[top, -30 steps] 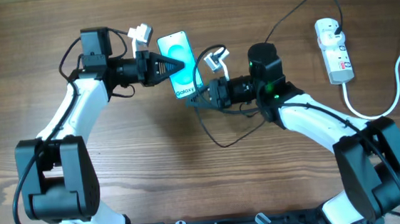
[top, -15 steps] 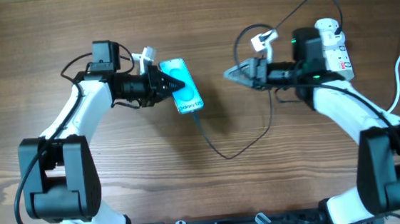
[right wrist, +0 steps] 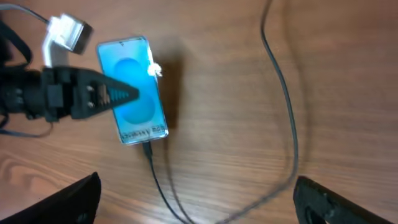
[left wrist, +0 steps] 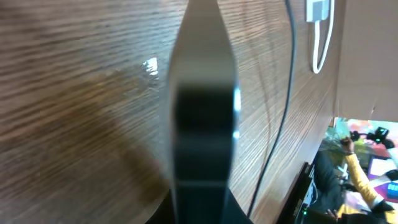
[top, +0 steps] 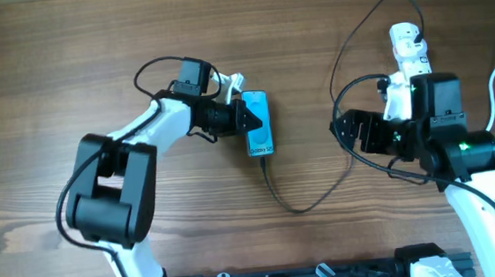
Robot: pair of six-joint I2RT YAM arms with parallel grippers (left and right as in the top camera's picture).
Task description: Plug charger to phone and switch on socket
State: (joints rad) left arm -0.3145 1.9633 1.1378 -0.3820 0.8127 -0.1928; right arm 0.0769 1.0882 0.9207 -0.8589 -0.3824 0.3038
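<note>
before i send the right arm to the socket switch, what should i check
1. Charger tip in the phone: ok, it sits in the phone's Galaxy end.
2. Left gripper shut on the phone: ok.
3. Right gripper open and empty: ok, jaws wide, nothing between them.
4. Charger's other end in the socket: the cable runs to its far end, but whether it is seated, cannot tell.
5. Switch position on the socket: cannot tell, the strip is partly hidden in the overhead view.
</note>
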